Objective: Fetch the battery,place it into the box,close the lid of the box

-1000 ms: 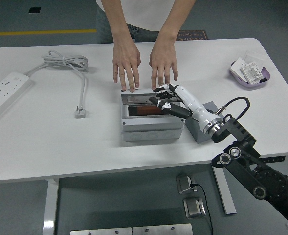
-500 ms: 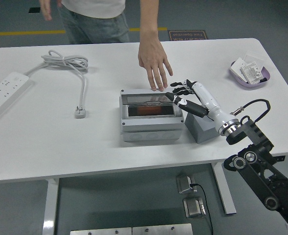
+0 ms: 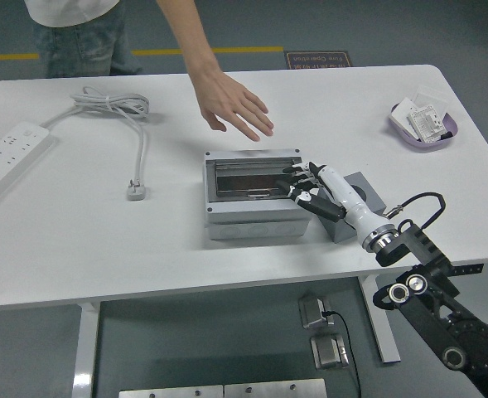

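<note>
A white surface (image 3: pixel 61 240) is standing on a grey-green floor, and a yellow line (image 3: pixel 210 51) is running across that floor behind it. Near the surface's middle a grey box (image 3: pixel 256 195) is sitting with its dark see-through lid (image 3: pixel 248 176) lying down flat over the top. I cannot make out the battery from here; the tinted lid is hiding whatever is inside.

The robot's right hand (image 3: pixel 306 189) is reaching in from the lower right, its fingers (image 3: pixel 295 172) loosely extended and resting at the lid's right end, gripping nothing. A smaller grey block (image 3: pixel 359 195) is sitting just beside the box, partly hidden under the white forearm.

A person is standing at the far left corner, one hand (image 3: pixel 235 106) hovering open above the surface, just beyond the box.

A white power strip (image 3: pixel 3 157) is lying at the left edge, its cable (image 3: pixel 111 106) coiling inward to a plug (image 3: pixel 136 191). A purple tray (image 3: pixel 424 124) of small packets is sitting far right.
</note>
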